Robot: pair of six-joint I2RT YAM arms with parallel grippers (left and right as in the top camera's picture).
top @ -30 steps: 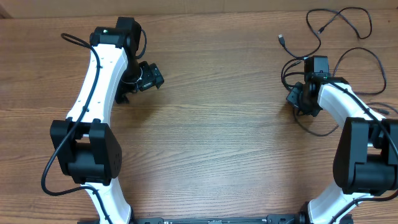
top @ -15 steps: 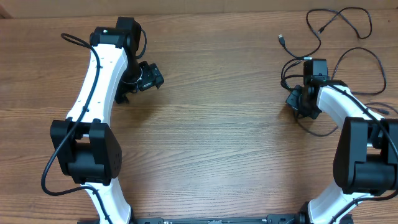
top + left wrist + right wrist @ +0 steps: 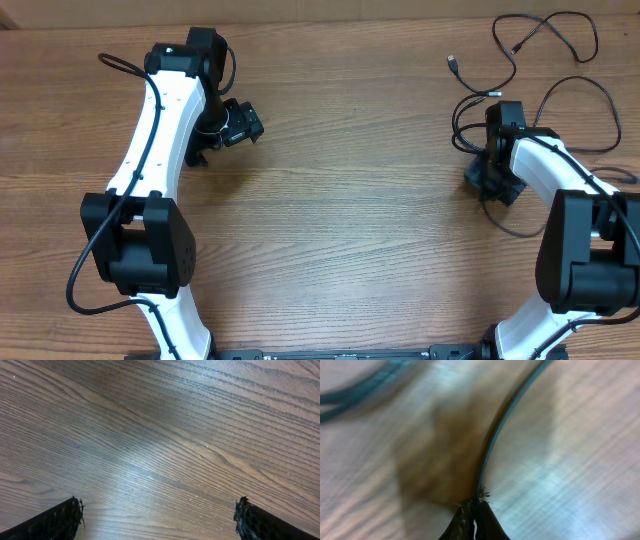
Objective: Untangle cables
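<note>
**Table** (image 3: 350, 200): brown wood-grain top, grain running left to right.

**On it:** cables (image 3: 545, 25), thin black cords lying as loose loops and separate strands at the far right side. One small silver-tipped plug (image 3: 452, 62) rests at their left edge, on bare wood.

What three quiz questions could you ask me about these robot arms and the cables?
1. True or false: the left gripper is shut.
2. Pick one: where do the cables lie on the wooden table? A, beside the left arm. B, in the middle. C, at the right arm's side.
3. Fill in: the right gripper is shut on one thin ___.

Key: 1 false, its fingers stand wide apart over bare wood. 2 C. 3 cable.
</note>
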